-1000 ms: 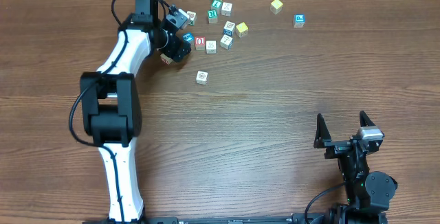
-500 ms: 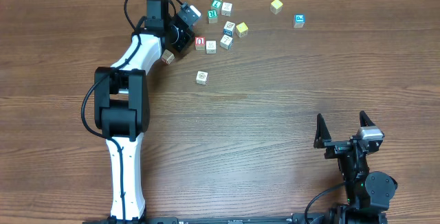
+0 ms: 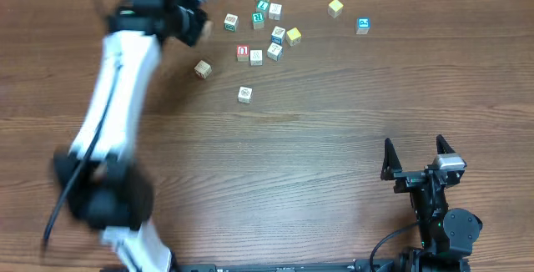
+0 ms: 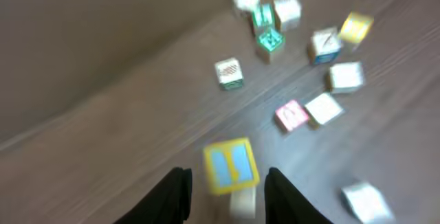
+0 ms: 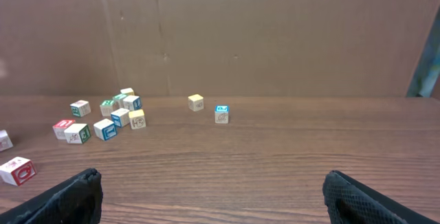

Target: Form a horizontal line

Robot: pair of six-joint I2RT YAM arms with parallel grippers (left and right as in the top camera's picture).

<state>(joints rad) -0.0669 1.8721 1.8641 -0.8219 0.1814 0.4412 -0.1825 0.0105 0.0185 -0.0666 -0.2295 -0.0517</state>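
My left gripper [image 3: 198, 22] is raised above the table's far left, blurred by motion. In the left wrist view it [image 4: 230, 183] is shut on a blue-faced cube with a yellow border [image 4: 230, 163], held clear of the wood. Below lie a red-faced cube [image 4: 291, 115] and whitish cubes [image 4: 323, 108] [image 4: 344, 76] [image 4: 229, 73]. No horizontal line shows: from overhead the whitish cubes [image 3: 256, 56] [image 3: 244, 93] [image 3: 203, 69] lie scattered and apart. My right gripper [image 3: 415, 143] rests at the near right, open and empty [image 5: 212, 183].
More cubes sit at the far middle: green-faced ones [image 3: 258, 20], a blue one [image 3: 278, 33], a yellow one [image 3: 293, 35]. Further right are a lone yellow cube [image 3: 335, 7] and a blue-faced cube [image 3: 363, 24]. A cardboard wall backs the table.
My left gripper closed on the blue-faced cube beside the red cube, then lifted it up and swung towards the far left. The right arm has not moved.
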